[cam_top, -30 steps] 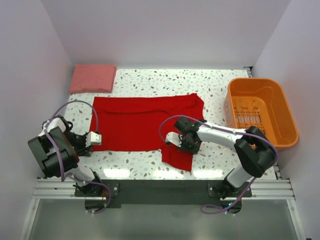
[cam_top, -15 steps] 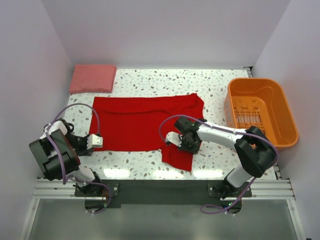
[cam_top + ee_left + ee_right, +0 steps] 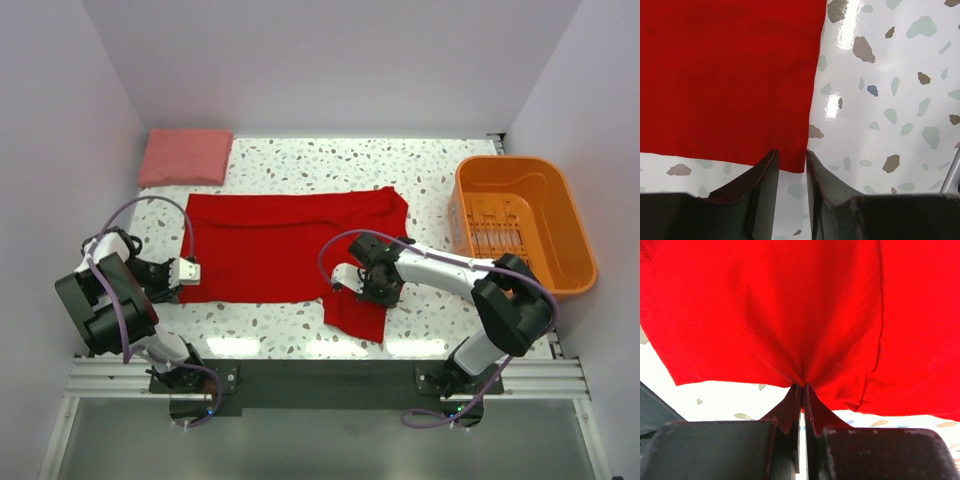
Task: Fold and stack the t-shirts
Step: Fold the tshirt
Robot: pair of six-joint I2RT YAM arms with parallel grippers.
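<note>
A red t-shirt [image 3: 280,245] lies spread across the middle of the table, with a fold of it hanging toward the near edge at the right. My left gripper [image 3: 188,271] is open at the shirt's near left corner. In the left wrist view its jaws [image 3: 791,152] stand a little apart, astride the corner of the red cloth [image 3: 730,75], low on the table. My right gripper [image 3: 352,280] is shut on a pinch of the shirt's near edge, and the cloth [image 3: 790,305] gathers into the closed tips [image 3: 801,386].
A folded pink t-shirt [image 3: 186,157] lies at the far left corner. An orange basket [image 3: 530,200] stands at the right. The speckled table top [image 3: 300,160] shows beyond the red shirt. White walls close in on three sides.
My left gripper has shifted slightly away from the near edge along the shirt's left side. The right arm and the shirt have not visibly moved.
</note>
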